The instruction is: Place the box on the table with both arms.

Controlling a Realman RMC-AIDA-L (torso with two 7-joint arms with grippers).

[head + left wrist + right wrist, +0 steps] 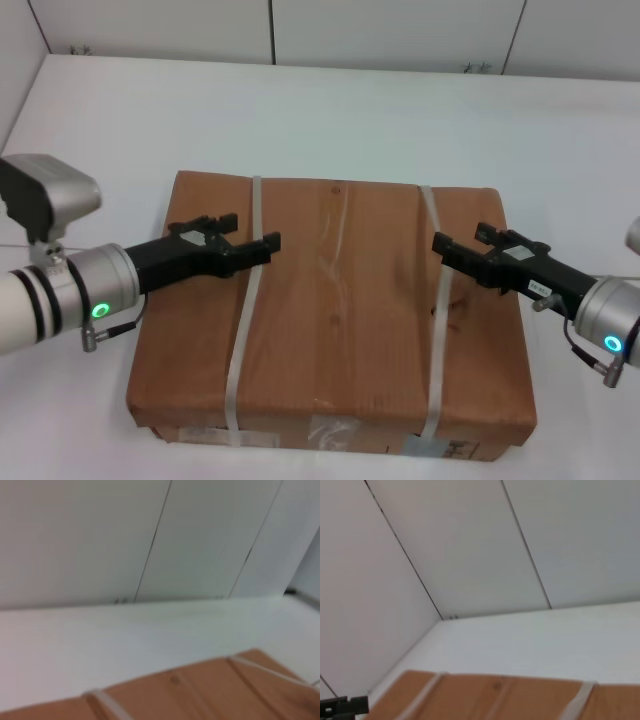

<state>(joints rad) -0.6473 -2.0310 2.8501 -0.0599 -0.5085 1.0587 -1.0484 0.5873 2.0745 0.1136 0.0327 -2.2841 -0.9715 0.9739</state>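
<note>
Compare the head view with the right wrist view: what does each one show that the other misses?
Only the head view shows the right gripper and both arms reaching over the box from either side, each tip at a strap, plus the box's taped, labelled front side. Only the right wrist view shows the higher part of the corner where two wall panels meet; the black left gripper shows there only as a sliver at the picture's edge. Both show the brown box top with its two whitish straps and the white table beyond.

Lab or robot test cell. Evidence: plain white table [330, 110], bare white wall panels [100, 535] with dark seams enclosing workspace, two robot arms [70, 285] over strapped cardboard box [340, 300].
</note>
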